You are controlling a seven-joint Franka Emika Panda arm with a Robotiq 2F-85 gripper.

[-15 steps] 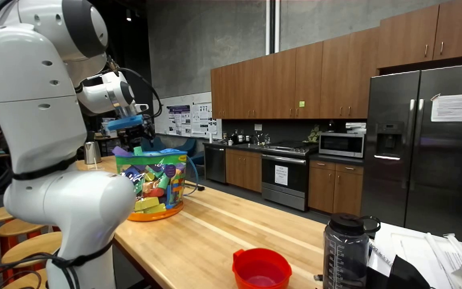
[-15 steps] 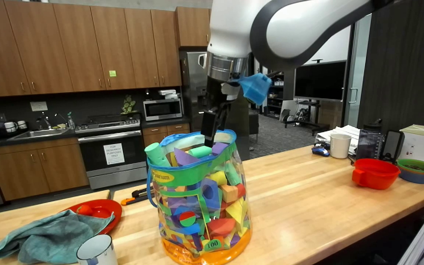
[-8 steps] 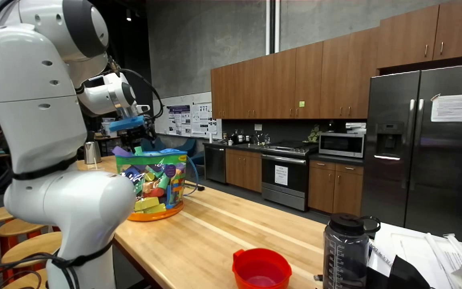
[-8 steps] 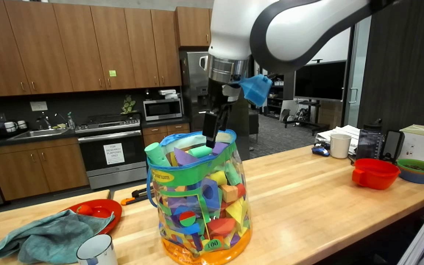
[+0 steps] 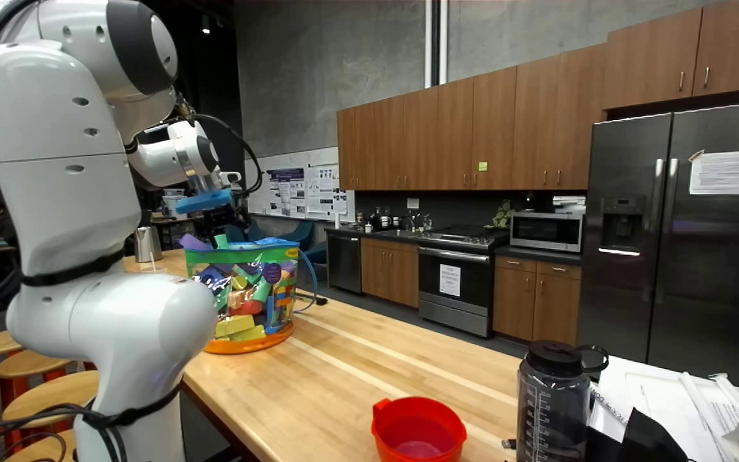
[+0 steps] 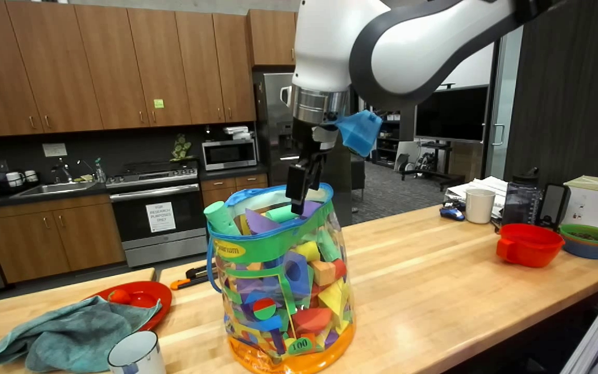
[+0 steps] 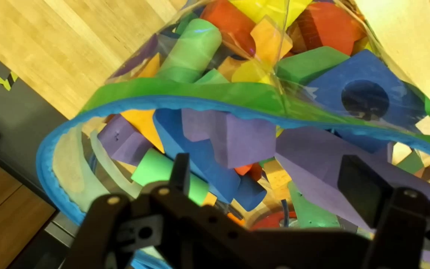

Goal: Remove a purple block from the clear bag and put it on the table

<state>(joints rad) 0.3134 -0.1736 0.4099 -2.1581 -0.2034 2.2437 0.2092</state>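
Fingertips of the end effector are spread apart over the bag. Inside it, 1 purple block alone should be straddled.

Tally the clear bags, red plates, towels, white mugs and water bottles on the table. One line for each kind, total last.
Clear bag: 1
Red plate: 1
Towel: 1
White mugs: 2
Water bottle: 1
Total: 6
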